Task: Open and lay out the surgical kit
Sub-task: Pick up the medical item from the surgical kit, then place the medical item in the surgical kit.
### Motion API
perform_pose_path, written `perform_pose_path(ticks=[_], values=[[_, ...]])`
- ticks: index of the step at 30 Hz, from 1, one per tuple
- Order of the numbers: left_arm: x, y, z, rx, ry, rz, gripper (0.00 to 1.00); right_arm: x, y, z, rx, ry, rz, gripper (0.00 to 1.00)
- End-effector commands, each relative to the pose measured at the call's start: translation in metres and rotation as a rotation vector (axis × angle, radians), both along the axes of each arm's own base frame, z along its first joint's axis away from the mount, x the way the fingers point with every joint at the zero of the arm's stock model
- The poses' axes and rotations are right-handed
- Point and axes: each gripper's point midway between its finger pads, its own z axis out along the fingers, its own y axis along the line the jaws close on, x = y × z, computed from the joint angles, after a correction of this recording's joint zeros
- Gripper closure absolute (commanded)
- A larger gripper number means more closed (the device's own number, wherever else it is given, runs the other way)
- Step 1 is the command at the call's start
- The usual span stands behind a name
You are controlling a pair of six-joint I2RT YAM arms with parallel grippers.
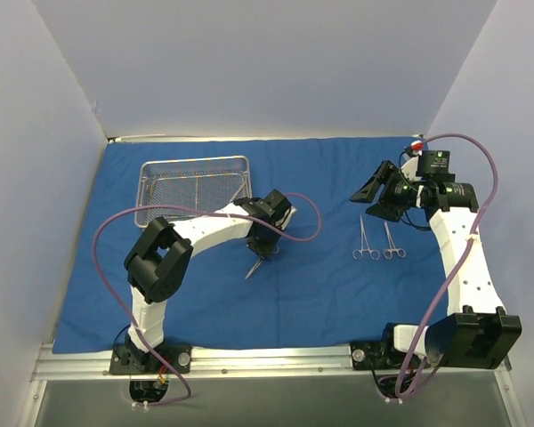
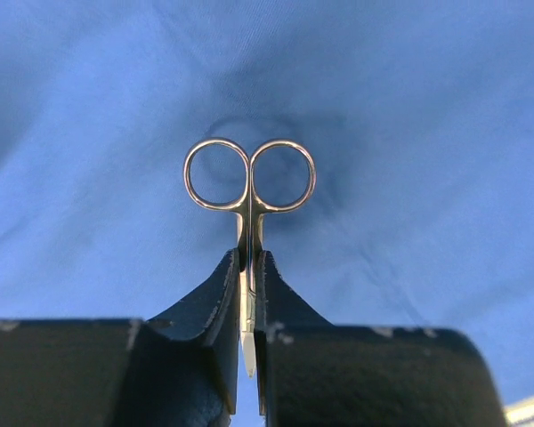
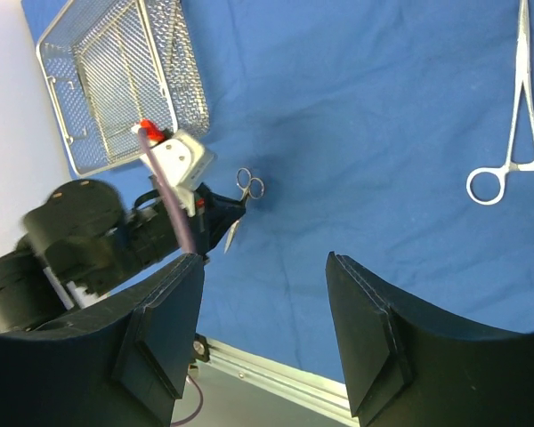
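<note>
The royal-blue cloth wrap [image 1: 320, 285] lies spread flat over the table. The silver wire-mesh tray [image 1: 193, 189] rests on the wrap at the back left. My left gripper [image 1: 263, 252] hangs over the middle of the cloth, shut on a small pair of scissors [image 2: 249, 173]; their ring handles stick out past the fingers [image 2: 215, 294] and the blade tip shows behind the jaws. Two ring-handled instruments [image 1: 366, 240] [image 1: 392, 242] lie side by side on the cloth at the right. My right gripper [image 1: 378, 191] hovers just behind them, open and holding nothing.
In the right wrist view the tray [image 3: 116, 80] is at the upper left, one instrument [image 3: 514, 133] at the upper right, and the left arm with the scissors [image 3: 245, 189] between. A metal rail [image 1: 276, 360] runs along the near edge. Walls close in three sides.
</note>
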Motion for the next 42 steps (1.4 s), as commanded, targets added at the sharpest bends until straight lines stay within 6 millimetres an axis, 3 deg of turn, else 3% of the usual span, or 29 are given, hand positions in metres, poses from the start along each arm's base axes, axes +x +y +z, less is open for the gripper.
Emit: perform_pose_path(ticks=[1, 6, 9, 13, 17, 25, 35, 38, 42], values=[[0.012, -0.011, 0.067, -0.080, -0.087, -0.029, 0.98, 0.004, 0.009, -0.006, 0.045, 0.015, 0.028, 0.43], [0.012, -0.015, 0.115, -0.153, -0.124, -0.027, 0.98, 0.001, 0.030, -0.033, 0.117, 0.108, 0.092, 0.43], [0.014, -0.019, 0.139, -0.192, -0.150, -0.017, 0.98, -0.002, 0.064, -0.045, 0.178, 0.166, 0.184, 0.43], [0.016, -0.021, 0.161, -0.221, -0.171, -0.005, 0.98, 0.000, 0.114, -0.039, 0.246, 0.155, 0.313, 0.40], [0.014, -0.027, 0.176, -0.265, -0.167, -0.016, 0.98, 0.003, 0.144, -0.033, 0.284, 0.154, 0.384, 0.38], [0.013, -0.028, 0.186, -0.278, -0.169, -0.015, 0.98, 0.016, 0.159, -0.028, 0.311, 0.135, 0.398, 0.40], [0.010, -0.030, 0.193, -0.297, -0.168, -0.020, 0.98, 0.013, 0.181, -0.047, 0.308, 0.182, 0.445, 0.47], [0.009, -0.030, 0.195, -0.299, -0.168, -0.023, 0.98, 0.013, 0.190, -0.051, 0.316, 0.191, 0.456, 0.52], [0.009, -0.030, 0.198, -0.305, -0.173, -0.023, 0.98, 0.011, 0.200, -0.048, 0.371, 0.203, 0.483, 0.72]])
